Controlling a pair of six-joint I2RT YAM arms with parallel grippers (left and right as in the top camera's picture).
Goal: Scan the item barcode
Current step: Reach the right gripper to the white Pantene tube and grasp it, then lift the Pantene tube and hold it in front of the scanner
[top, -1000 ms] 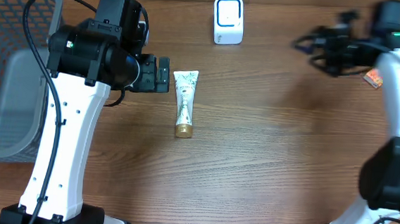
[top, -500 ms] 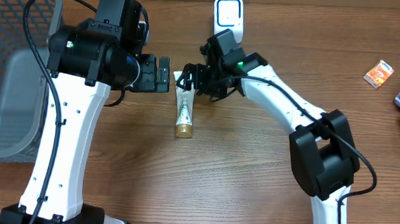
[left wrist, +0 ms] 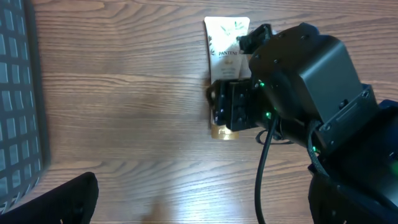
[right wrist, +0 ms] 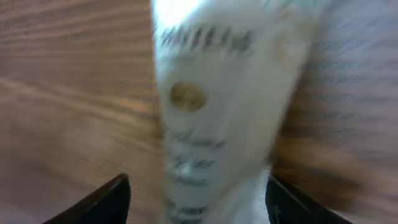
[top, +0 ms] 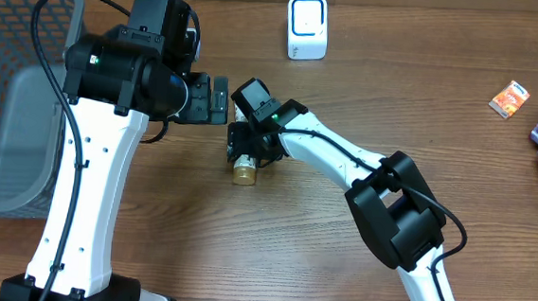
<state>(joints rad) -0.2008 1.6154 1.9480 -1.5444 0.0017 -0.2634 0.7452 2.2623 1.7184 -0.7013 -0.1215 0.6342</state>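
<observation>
My right gripper [right wrist: 196,199] sits over the tube [left wrist: 227,43] lying on the table [top: 243,253], jaws spread either side, not yet pinching, so I judge the lift and the scanner [top: 307,27] pass are both left

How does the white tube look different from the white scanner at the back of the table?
The tube is long and narrow with a gold cap; the scanner is boxy with a blue-ringed window. The tube lies between the fingers of the right gripper; the scanner sits alone, untouched. Both are mostly white and rest on the wooden table.
</observation>
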